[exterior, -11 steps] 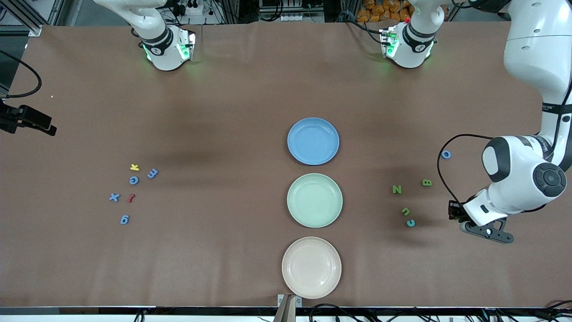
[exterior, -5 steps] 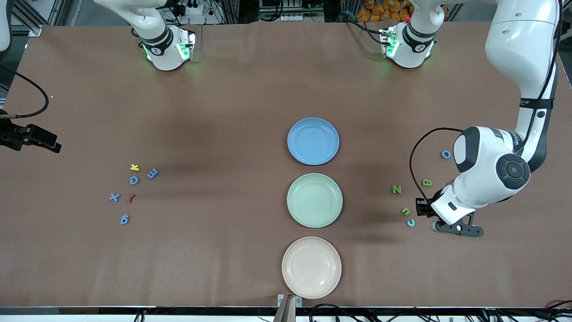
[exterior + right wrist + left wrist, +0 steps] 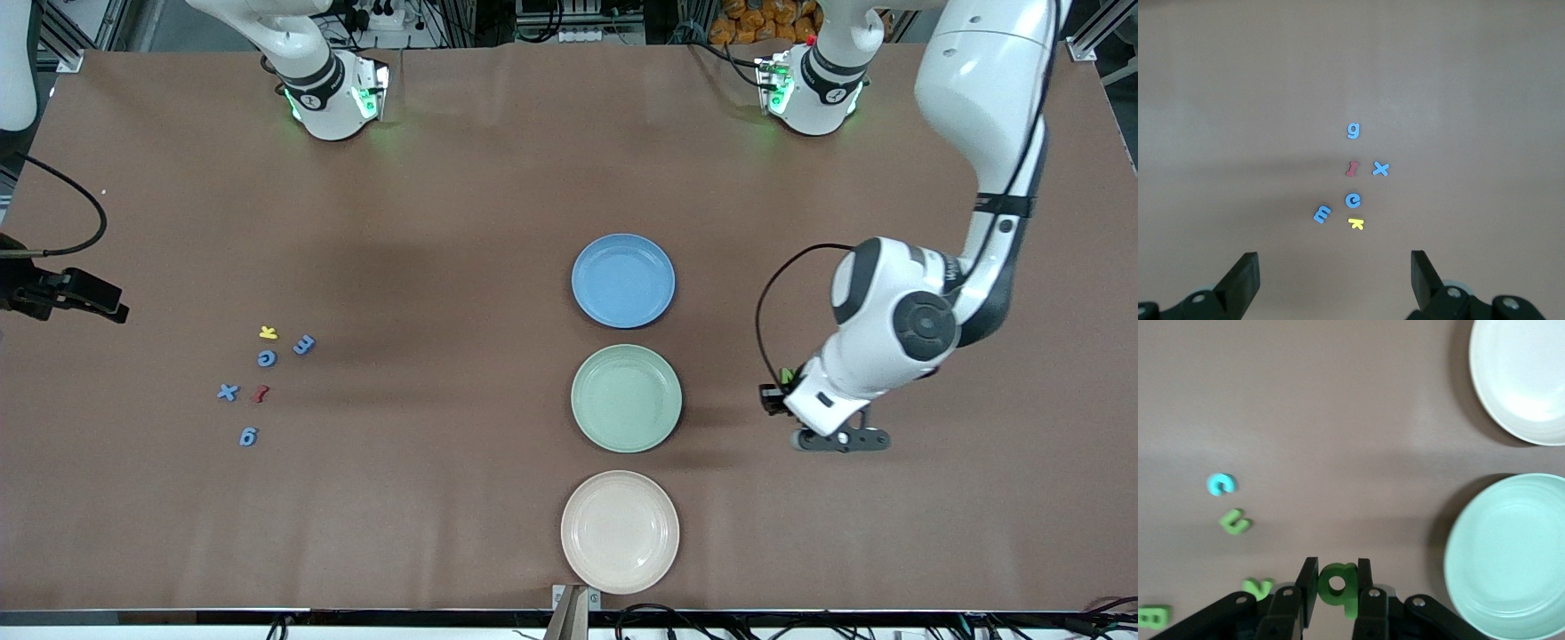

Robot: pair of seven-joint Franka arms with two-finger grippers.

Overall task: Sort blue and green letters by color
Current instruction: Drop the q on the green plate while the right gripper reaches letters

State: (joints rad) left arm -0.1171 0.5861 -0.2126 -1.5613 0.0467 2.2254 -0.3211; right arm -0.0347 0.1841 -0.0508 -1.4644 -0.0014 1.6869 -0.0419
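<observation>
While the front view hides most of the letter cluster at the left arm's end of the table, it shows the left gripper (image 3: pixel 840 439) up in the air over that stretch of table, beside the green plate (image 3: pixel 626 398), which sits between the blue plate (image 3: pixel 622 280) and the pale pink plate (image 3: pixel 620 532). Toward the right arm's end lie four blue letters (image 3: pixel 303 345) with a yellow letter (image 3: pixel 268 333) and a red piece (image 3: pixel 260 393) among them, and the right gripper (image 3: pixel 89 300) hangs near the table's edge, waiting. From the left wrist view, the left gripper's jaws are clamped on a green letter (image 3: pixel 1338 583), with more green letters (image 3: pixel 1235 521) and a teal piece (image 3: pixel 1221 483) on the table below and the green plate's rim close by. From the right wrist view, the right gripper's fingers (image 3: pixel 1243 280) stand wide apart and empty above the blue group. The step in hand looks like carrying this green letter to the green plate; the next move calls for bringing it over the plate's middle, lowering, and only then releasing, so the small piece does not bounce out.
</observation>
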